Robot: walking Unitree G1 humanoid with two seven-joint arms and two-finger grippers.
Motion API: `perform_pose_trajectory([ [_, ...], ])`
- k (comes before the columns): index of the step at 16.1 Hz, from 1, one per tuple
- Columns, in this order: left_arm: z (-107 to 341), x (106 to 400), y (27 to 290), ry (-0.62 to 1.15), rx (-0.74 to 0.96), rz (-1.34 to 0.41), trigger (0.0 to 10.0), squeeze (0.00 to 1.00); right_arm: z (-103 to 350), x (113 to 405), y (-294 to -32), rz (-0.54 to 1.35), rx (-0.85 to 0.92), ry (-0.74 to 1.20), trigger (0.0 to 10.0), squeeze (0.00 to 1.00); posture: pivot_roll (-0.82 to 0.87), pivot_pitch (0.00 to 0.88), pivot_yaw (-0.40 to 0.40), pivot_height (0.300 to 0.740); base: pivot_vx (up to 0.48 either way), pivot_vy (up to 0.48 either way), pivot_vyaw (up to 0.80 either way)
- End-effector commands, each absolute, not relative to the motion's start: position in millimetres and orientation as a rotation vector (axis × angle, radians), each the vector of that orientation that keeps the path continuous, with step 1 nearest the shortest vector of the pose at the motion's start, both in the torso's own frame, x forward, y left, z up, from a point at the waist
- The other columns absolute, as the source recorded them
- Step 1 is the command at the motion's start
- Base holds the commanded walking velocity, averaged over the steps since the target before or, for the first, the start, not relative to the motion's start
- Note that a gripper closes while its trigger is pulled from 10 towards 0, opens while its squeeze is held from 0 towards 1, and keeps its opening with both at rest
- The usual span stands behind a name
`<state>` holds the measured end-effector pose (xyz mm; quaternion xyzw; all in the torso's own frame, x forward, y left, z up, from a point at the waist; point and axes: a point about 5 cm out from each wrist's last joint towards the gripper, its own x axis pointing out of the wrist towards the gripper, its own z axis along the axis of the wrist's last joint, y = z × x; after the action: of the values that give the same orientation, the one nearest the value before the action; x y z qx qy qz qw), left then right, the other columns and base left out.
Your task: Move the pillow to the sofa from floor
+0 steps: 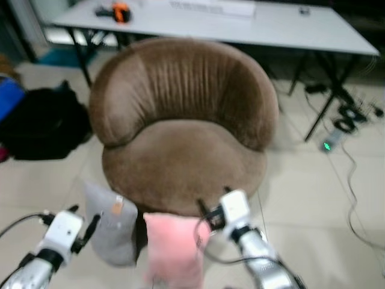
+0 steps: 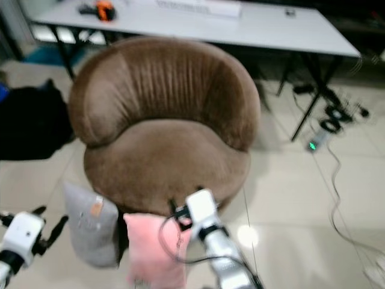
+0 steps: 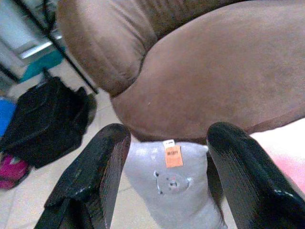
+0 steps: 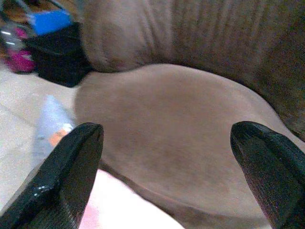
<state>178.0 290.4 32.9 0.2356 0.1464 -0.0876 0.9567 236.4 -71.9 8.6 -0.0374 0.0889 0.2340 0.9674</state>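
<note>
The wide seat of the round brown velvet armchair (image 1: 180,159) lies bare, open from the front, walled at back and sides by its curved ribbed backrest. Against its front edge a grey cushion with an orange tag (image 1: 111,226) and a pink plush pillow (image 1: 174,250) stand side by side on the floor, blocking the low approach. A black bag (image 1: 42,123) crowds the chair's left; a white table (image 1: 240,24) stands behind; cables (image 1: 355,180) trail over the tiles at right.

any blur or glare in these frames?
Left and right eye views: soft motion blur throughout, pink pillow smeared; glare spot on floor tile. Left wrist: sharp, grey pillow tag readable as a tag. Right wrist: sofa blurred.
</note>
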Motion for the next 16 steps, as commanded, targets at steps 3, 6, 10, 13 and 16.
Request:
perform_pose_trajectory([
  [3, 36, 175, 302, 0.305, 0.507, -0.119, 10.0, 0.00, 15, 237, -76, 0.451, -0.099, 0.180, 10.0, 0.60, 0.07, 0.080, 0.007, 0.740, 0.000, -0.139, 0.00],
  [6, 49, 175, 326, 0.277, 0.474, -0.039, 10.0, 1.00, 18, 237, -74, 0.446, -0.100, 0.187, 10.0, 0.60, 0.07, 0.082, 0.007, 0.740, 0.000, 0.000, 0.00],
  [10, 49, 175, 331, 0.298, 0.463, -0.044, 10.0, 1.00, 17, 235, -75, 0.435, -0.102, 0.208, 10.0, 0.60, 0.07, 0.083, 0.006, 0.740, 0.000, 0.000, 0.00],
  [13, 44, 174, 325, 0.302, 0.434, -0.060, 10.0, 1.00, 18, 236, -75, 0.428, -0.104, 0.217, 10.0, 0.60, 0.07, 0.086, 0.006, 0.740, 0.000, 0.000, 0.00],
  [16, 42, 174, 325, 0.299, 0.420, -0.058, 10.0, 1.00, 18, 237, -75, 0.428, -0.108, 0.225, 10.0, 0.60, 0.07, 0.086, 0.005, 0.740, 0.000, 0.000, 0.00],
])
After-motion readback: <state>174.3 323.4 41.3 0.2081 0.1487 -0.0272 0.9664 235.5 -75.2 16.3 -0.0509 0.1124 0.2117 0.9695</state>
